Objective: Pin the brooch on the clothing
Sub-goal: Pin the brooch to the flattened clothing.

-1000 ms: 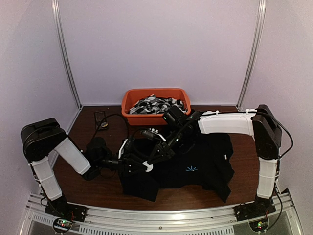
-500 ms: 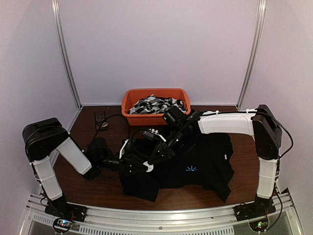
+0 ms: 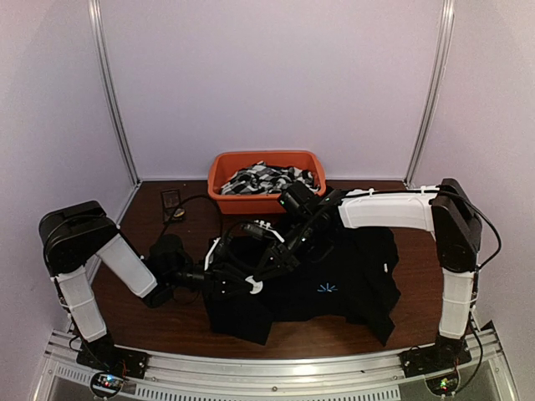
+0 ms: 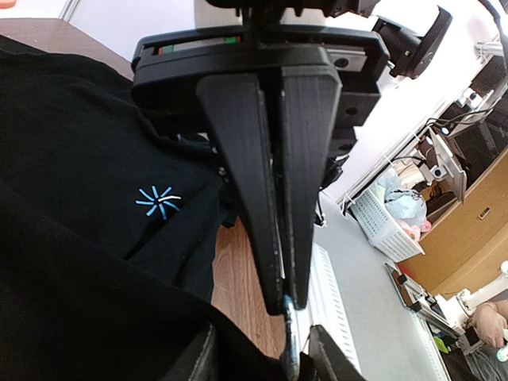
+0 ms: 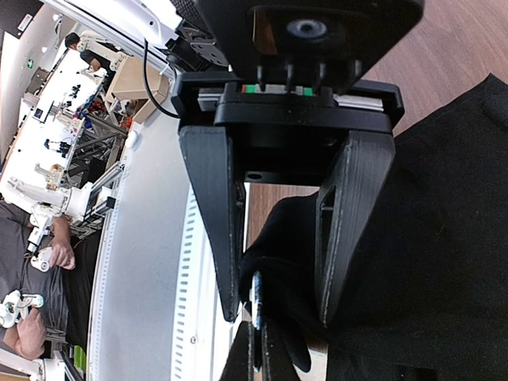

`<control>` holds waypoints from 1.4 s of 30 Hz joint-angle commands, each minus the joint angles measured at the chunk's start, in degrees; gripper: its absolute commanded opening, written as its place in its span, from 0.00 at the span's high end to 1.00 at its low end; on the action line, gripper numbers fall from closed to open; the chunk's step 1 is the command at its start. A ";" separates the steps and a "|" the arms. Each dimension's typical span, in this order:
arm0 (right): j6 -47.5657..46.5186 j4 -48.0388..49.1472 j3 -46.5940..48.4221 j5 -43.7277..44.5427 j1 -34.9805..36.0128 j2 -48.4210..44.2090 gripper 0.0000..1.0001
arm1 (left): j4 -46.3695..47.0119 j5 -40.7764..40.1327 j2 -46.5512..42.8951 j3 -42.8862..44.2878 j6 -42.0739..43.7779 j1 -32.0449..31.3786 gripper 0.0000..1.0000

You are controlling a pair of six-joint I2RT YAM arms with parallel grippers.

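Note:
The black shirt [image 3: 351,259] lies spread on the table, its light-blue starburst [image 3: 328,288] facing up. It also shows in the left wrist view [image 4: 71,159] with the starburst [image 4: 159,201]. My left gripper [image 3: 242,282] [image 4: 282,305] is shut on the brooch [image 4: 288,337], a thin metal piece sticking out past its fingertips at the shirt's left part. My right gripper [image 3: 267,264] [image 5: 279,316] is open, its jaws on either side of a raised fold of the shirt [image 5: 317,238]. The brooch [image 5: 256,298] sits against that fold, close to the right gripper's left finger.
An orange bin [image 3: 219,180] of black-and-white patterned fabrics stands at the back middle. A small dark object [image 3: 172,200] lies at the back left of the brown table [image 3: 142,309]. The metal rail [image 3: 276,376] runs along the near edge.

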 commanded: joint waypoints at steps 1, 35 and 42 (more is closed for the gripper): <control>-0.99 -1.48 0.96 -1.74 0.81 -0.18 1.00 | 21.16 -1.77 0.98 0.87 -0.33 0.42 0.61; 0.14 -0.77 1.25 -0.93 0.82 0.15 1.00 | 12.33 -9.55 2.44 1.29 2.99 -0.10 0.70; 0.25 -0.73 1.27 -0.79 0.77 0.16 1.00 | 10.16 -10.05 2.16 1.69 3.54 -0.35 0.72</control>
